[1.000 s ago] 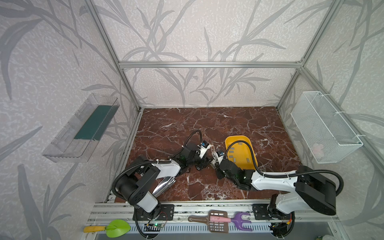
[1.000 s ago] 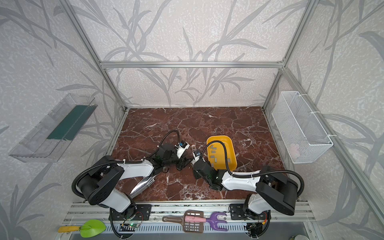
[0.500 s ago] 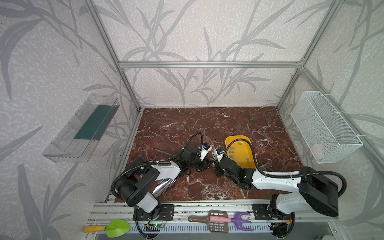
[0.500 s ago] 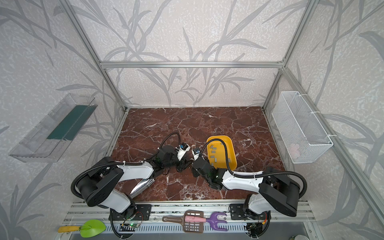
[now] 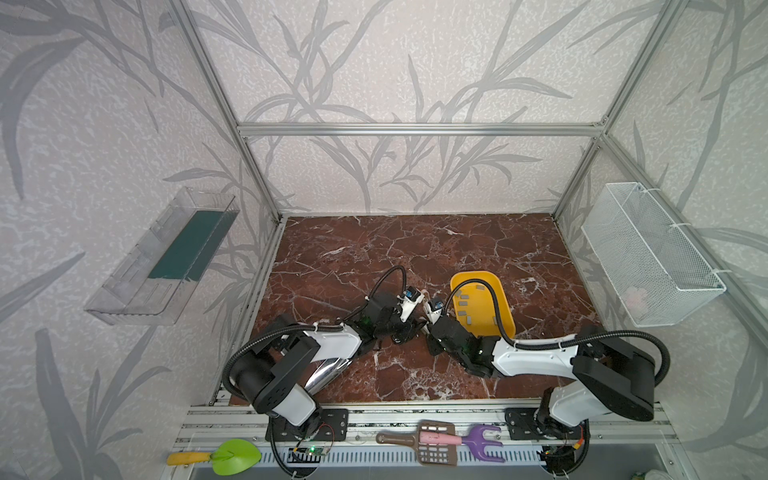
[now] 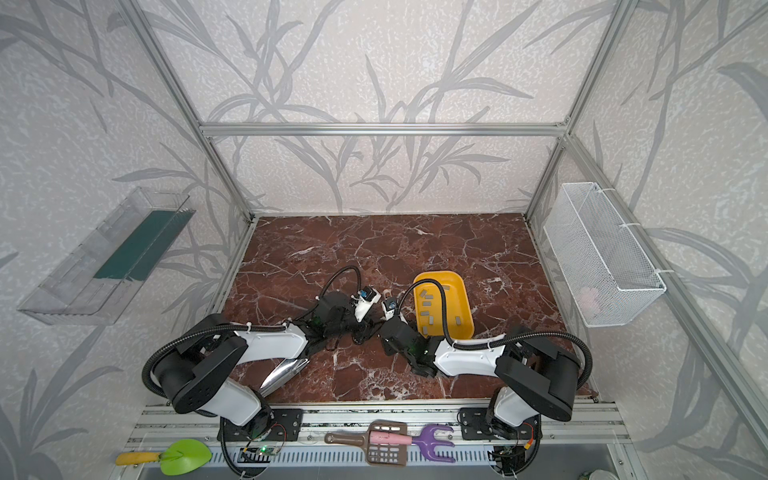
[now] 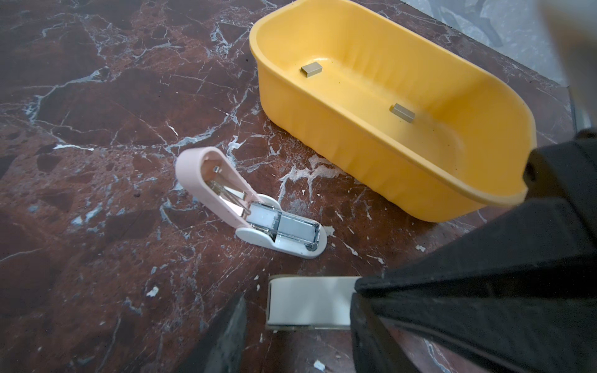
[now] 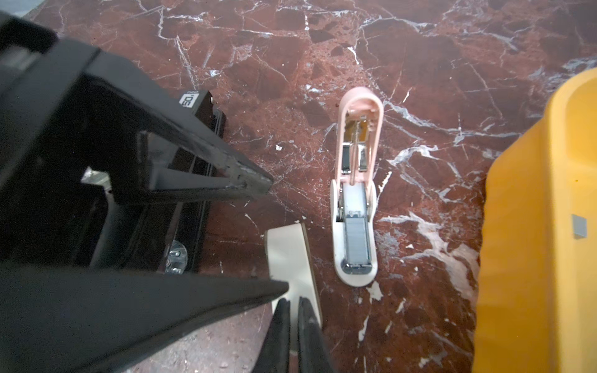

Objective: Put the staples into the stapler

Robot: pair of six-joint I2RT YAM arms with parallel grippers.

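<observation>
1. In both top views we see the two arms meet low over the red-marble desk (image 5: 374, 249), just left of a yellow tray (image 5: 480, 309). The staples (image 5: 462, 296), small grey strips, lie scattered on its floor, and only here can several be counted.
2. The left wrist view takes in just two of the staples (image 7: 311, 69), well apart. The right wrist view catches one (image 8: 580, 226).
3. Only the wrist views resolve the pink stapler (image 7: 248, 206). It lies on the desk near the tray, not touching it, with its pink lid swung back and its white base flat.
4. The right wrist view looks down the pink stapler's channel, where we note a grey strip (image 8: 355, 239). In the left wrist view that channel reads as bright metal.
5. The left tool (image 8: 276, 235) shows both fingers in both wrist views. They stand apart, with a black stapler (image 8: 202, 106) behind them, and we cannot tell whether they press on anything.
6. The right tool (image 8: 293, 303) has its jaws closed together, tips over the end of a white flat piece (image 8: 289, 255). Contact cannot be made out.
7. The left wrist view shows that piece (image 7: 307, 302) beside the left tool's fingers.
</observation>
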